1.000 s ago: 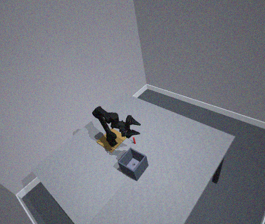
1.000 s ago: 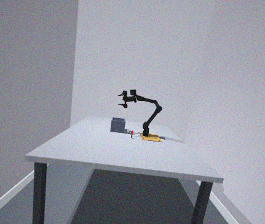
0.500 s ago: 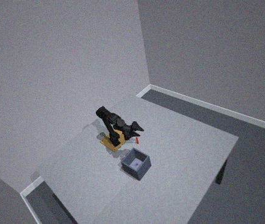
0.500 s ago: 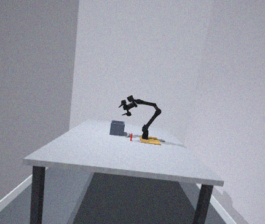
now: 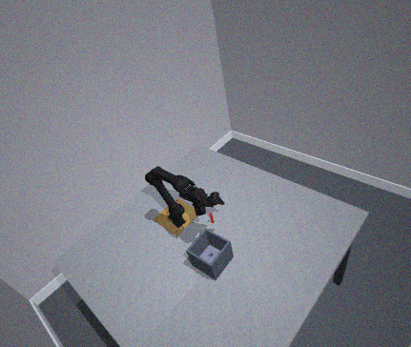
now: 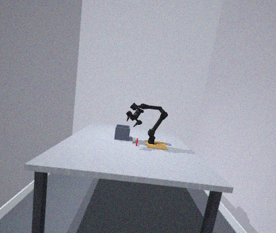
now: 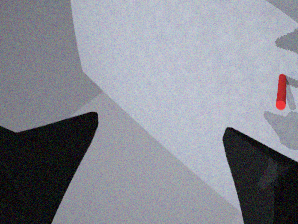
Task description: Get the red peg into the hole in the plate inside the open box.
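Observation:
The red peg (image 5: 212,217) (image 6: 136,142) (image 7: 281,91) stands upright on the table between the wooden base board and the box. In the wrist view it is at the right, outside the gap between the fingers. The open grey-blue box (image 5: 222,263) (image 6: 122,133) stands on the table. A light plate (image 5: 205,253) with a dark hole shows at its bottom in the top view. My gripper (image 5: 214,209) (image 6: 130,123) (image 7: 162,126) is wide open and empty, in the air above the table near the peg, tilted downward. The inside of the box is hidden in the exterior view.
The arm stands on a wooden base board (image 5: 166,224) (image 6: 157,146) on the grey table (image 5: 279,229) (image 6: 95,157). The table's edges show in the top and exterior views. The arm's shadows fall on the table around the peg and board.

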